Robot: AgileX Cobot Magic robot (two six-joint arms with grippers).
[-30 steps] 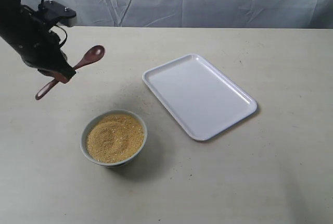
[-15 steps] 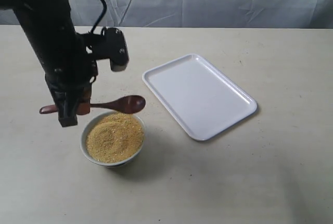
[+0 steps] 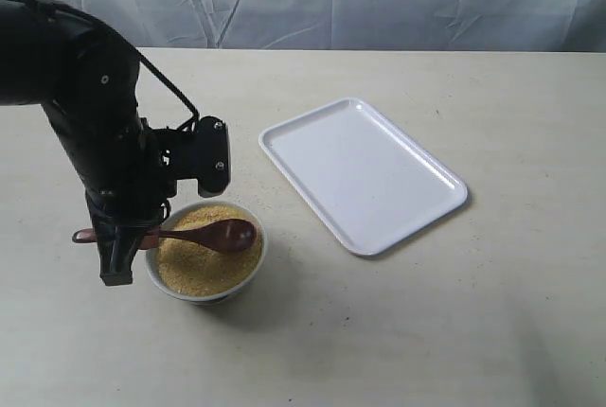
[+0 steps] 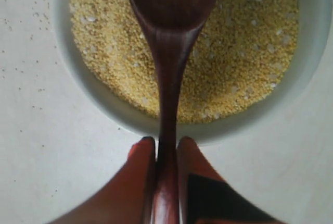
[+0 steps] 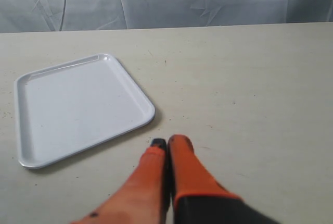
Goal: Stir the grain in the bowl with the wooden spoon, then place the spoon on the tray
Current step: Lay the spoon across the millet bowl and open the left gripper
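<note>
The left pincer grips the spoon, its head over the grain; the right pincer is closed, empty.

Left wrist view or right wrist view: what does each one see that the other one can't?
Only the left wrist view shows the wooden spoon, pinched in the left claw, with its head over the grain in the bowl. Only the right wrist view shows the tray, the grey cloth behind the table, and the right claw, shut with nothing in it. Both show the pale table, and each shows its own orange claw.
</note>
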